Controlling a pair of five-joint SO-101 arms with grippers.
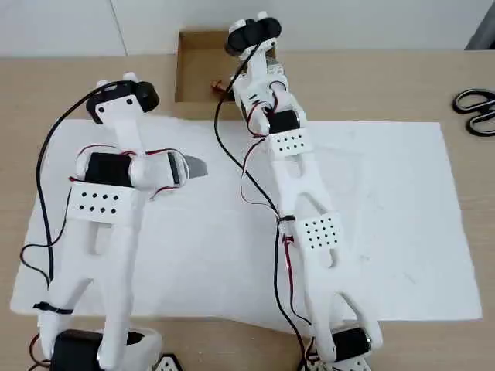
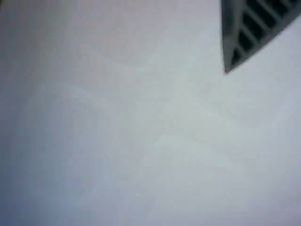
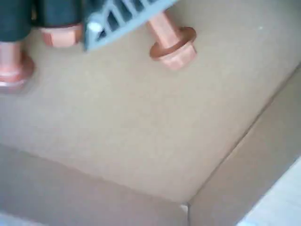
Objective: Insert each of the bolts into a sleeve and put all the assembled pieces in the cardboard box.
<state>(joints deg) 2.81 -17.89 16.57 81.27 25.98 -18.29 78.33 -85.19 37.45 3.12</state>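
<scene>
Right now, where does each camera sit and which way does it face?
High view: fixed above the table, looking down on left arm, right arm, white paper, cardboard box, scissors.
Left wrist view: on the left arm, facing the paper up close; left gripper at the edge.
Right wrist view: on the right arm, facing the box floor and bolts; right gripper at the edge.
Shared: high and right wrist views both show the box.
</scene>
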